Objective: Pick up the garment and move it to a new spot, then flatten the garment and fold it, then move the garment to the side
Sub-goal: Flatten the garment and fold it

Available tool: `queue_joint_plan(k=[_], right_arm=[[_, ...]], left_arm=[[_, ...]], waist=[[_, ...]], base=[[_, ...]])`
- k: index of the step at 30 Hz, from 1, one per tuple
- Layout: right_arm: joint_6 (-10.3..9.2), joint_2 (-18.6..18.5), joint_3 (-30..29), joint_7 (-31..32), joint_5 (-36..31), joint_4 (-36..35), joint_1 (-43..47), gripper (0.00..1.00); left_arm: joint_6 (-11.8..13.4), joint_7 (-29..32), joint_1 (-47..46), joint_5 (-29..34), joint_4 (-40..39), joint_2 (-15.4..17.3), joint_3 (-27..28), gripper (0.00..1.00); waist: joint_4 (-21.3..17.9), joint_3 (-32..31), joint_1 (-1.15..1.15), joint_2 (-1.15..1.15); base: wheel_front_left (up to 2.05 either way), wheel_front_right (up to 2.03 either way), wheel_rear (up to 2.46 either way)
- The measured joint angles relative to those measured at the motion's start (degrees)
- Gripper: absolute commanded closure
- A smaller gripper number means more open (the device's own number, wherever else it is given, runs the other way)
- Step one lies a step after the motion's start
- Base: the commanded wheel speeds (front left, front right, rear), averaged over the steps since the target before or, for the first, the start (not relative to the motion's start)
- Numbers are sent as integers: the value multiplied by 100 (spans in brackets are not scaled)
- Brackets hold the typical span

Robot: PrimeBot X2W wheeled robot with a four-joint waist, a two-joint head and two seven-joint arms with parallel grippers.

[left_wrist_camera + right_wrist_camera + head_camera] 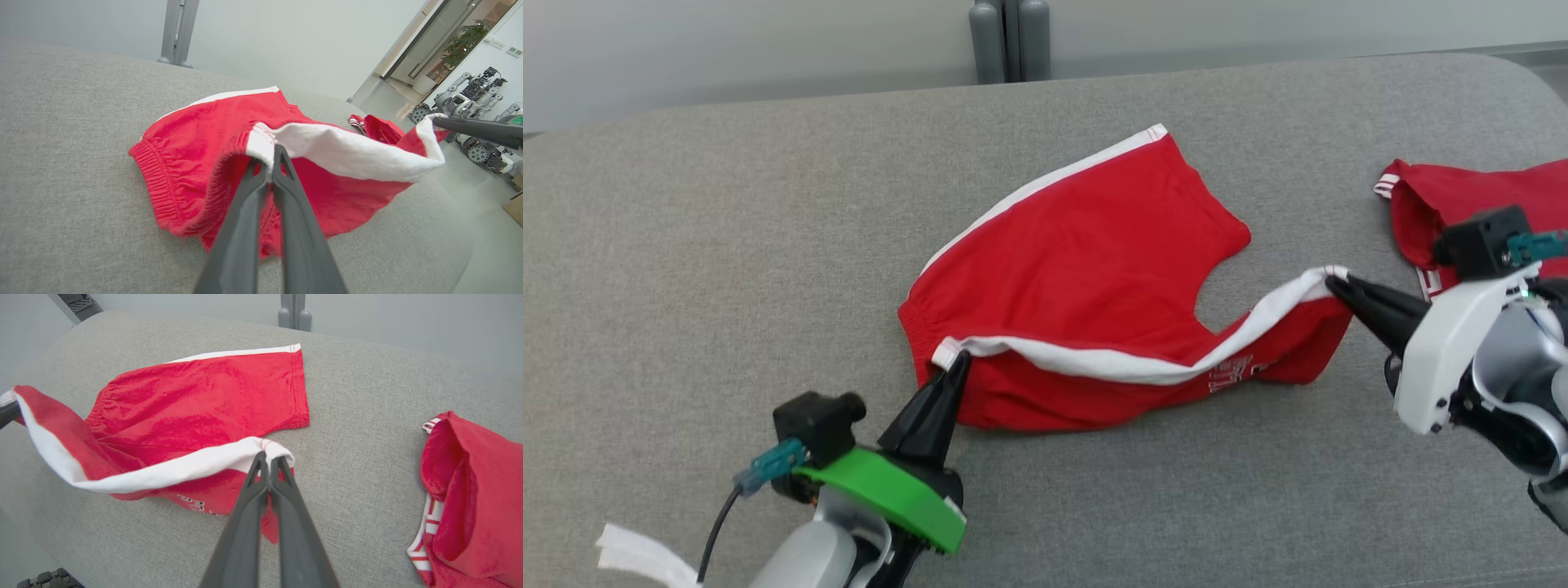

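A pair of red shorts (1086,269) with white side stripes lies on the grey padded surface (727,245), one leg flat toward the back. My left gripper (960,359) is shut on the white stripe at the waistband corner (261,143). At the hem of the near leg, my right gripper (1335,282) is shut on the same white stripe (265,447). That striped edge is lifted and hangs slack between the two grippers. White lettering (1229,376) shows on the near leg.
A second red garment (1462,212) with red-and-white trim (425,535) lies bunched at the right edge of the surface, close behind my right gripper. Grey posts (1009,41) stand behind the far edge. Bare grey surface spreads to the left and front.
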Motion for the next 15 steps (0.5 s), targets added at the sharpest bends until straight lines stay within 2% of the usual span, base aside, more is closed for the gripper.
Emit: queue_joint_plan(k=[6,15], right_arm=[[1,16,532,-520,-286,976,-1282,100],[4,230,1228,-1279,-556,2327,-2939,100]], left_arm=[[-23,-98,-975,-2,730,-325,-46,100],[287,-416,-1978,223,1766,-818,199,100]], waist=[[175,296,0,0],[439,905,0,0]], base=[[0,0,0],[0,0,0]])
